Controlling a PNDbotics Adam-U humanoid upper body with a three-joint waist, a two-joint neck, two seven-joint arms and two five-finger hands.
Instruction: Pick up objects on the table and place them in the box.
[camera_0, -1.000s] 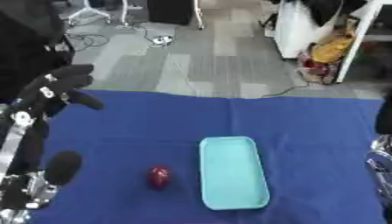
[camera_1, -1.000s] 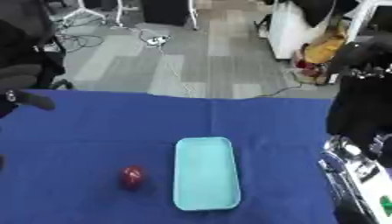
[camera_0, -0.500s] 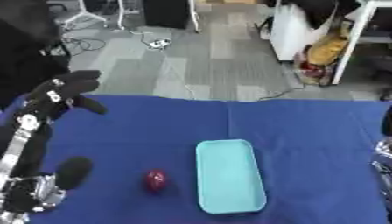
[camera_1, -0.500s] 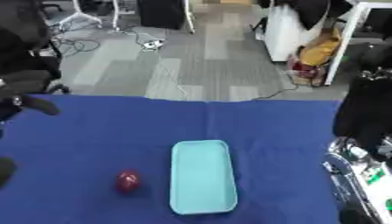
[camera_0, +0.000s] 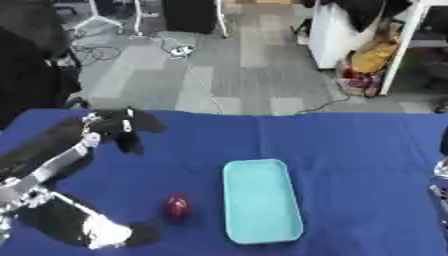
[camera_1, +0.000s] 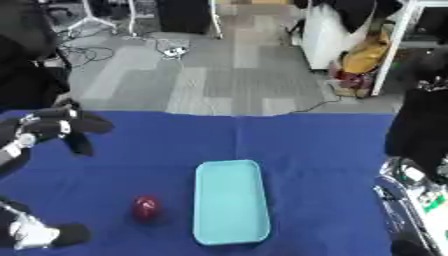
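A small dark red object (camera_0: 177, 206) lies on the blue table (camera_0: 350, 150), just left of the long turquoise box (camera_0: 260, 200), which has nothing in it. My left hand (camera_0: 121, 128) hovers over the left part of the table, to the left of the red object. Its fingers are relaxed and drooping and hold nothing. My left forearm (camera_0: 44, 160) runs down to the lower left corner. My right arm (camera_1: 418, 130) rises as a dark blurred shape at the right edge, with silver parts (camera_1: 404, 190) below it; its hand does not show clearly.
The black and white thumb of my left hand (camera_0: 92, 231) lies over the near left corner of the table. Beyond the table's far edge is grey floor with cables (camera_0: 175, 50), a white cabinet (camera_0: 337, 35) and bags (camera_0: 372, 57).
My left hand has moved right and down, from beyond the table's left corner to over the cloth. The red object and the box have stayed put.
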